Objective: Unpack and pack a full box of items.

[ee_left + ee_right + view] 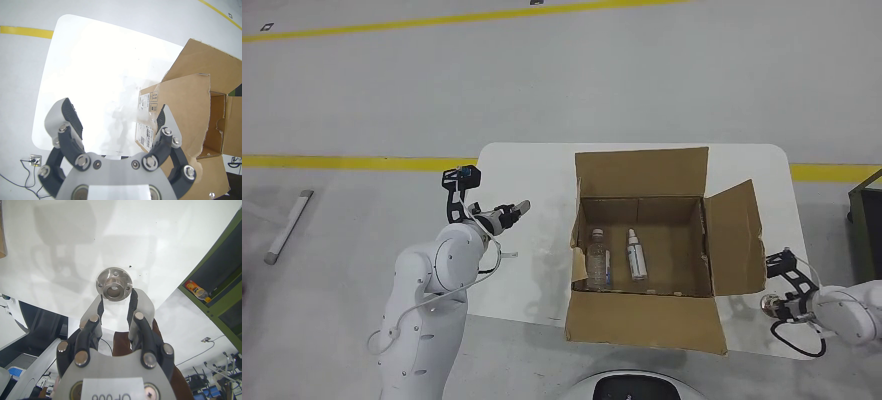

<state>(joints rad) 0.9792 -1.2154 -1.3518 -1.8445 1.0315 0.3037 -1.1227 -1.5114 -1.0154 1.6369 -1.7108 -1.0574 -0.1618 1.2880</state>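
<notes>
Grey flooring with yellow lines is surrounding a white counter, where an open cardboard box is sitting with its flaps spread. The left claw is hanging wide and empty above bare counter, with the box's outer wall just beside it. The right claw is sitting part open at a round metal fitting, not gripping it, over the counter's edge and near the box's side flap.

Down inside the box, below and apart from both claws, a clear bottle and a white spray bottle are lying side by side.

Judging from this, the job is sitting partway. The box is looking far from full, one item is lying on the counter at a claw, and two are waiting inside. I cannot tell whether the fitting is coming out or going back in.
</notes>
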